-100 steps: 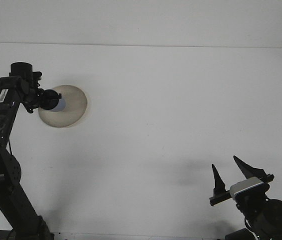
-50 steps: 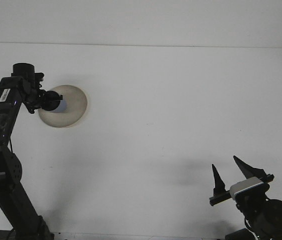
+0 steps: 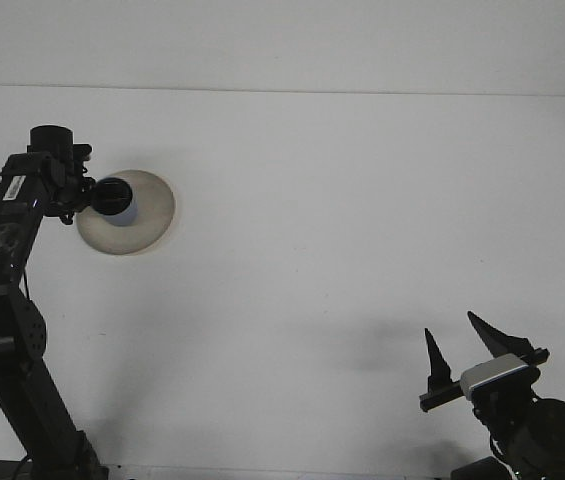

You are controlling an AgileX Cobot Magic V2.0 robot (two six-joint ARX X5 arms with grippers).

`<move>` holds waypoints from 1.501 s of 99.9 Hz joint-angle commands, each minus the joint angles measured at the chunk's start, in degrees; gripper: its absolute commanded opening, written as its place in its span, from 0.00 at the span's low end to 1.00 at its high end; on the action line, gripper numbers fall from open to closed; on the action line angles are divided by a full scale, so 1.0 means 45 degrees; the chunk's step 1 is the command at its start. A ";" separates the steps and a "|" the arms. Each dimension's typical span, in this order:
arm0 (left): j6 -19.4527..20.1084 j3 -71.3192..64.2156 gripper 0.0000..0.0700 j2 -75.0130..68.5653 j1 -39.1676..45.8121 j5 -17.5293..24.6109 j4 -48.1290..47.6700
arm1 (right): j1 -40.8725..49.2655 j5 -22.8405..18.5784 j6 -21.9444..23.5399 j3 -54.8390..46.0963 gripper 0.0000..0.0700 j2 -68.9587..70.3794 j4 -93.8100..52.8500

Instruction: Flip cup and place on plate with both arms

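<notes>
A round beige plate (image 3: 152, 215) lies on the white table at the far left. Over its left part hangs the cup (image 3: 116, 198), its dark mouth towards the camera and its pale wall below. My left gripper (image 3: 102, 195) reaches in from the left and is shut on the cup; its fingers are mostly hidden against the dark cup. Whether the cup touches the plate cannot be told. My right gripper (image 3: 459, 345) stands open near the front right corner, far from the plate, with nothing between its fingers.
The left arm's black links (image 3: 7, 230) rise along the left edge. The white table (image 3: 342, 220) stretches between the two arms, and its back edge (image 3: 362, 92) meets a pale wall.
The left gripper has shifted slightly right and up, and the cup has turned so its dark mouth shows more and its pale end points down. The right arm has not moved.
</notes>
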 commanded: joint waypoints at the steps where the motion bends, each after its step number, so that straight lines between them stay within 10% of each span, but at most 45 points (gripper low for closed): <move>1: 0.0117 0.0855 0.73 0.0325 0.0019 0.0219 -0.0087 | 0.0010 0.0000 0.0175 0.0068 0.67 0.0015 0.0073; 76: -0.0680 0.5226 0.71 -0.4090 0.0024 0.2021 -0.3449 | 0.0010 0.0253 0.0287 0.0068 0.67 0.0019 0.0214; 107: -0.0355 0.0092 0.25 -0.9146 -0.0228 0.2667 -0.2059 | 0.0010 0.1069 0.1229 0.0063 0.66 0.0019 0.0704; 116: -0.0121 -0.2783 0.00 -1.1108 -0.0228 0.2667 -0.0321 | 0.0010 0.1248 0.1443 0.0044 0.55 0.0019 0.1248; 131: -0.0185 -0.7621 0.02 -1.4372 -0.0228 0.2584 0.3143 | 0.0010 0.1841 0.1705 -0.0228 0.01 0.0019 0.2705; 150: -0.0223 -1.3022 0.02 -1.8263 -0.0228 0.2589 0.7062 | 0.0010 0.2191 0.2055 -0.0588 0.00 0.0019 0.3842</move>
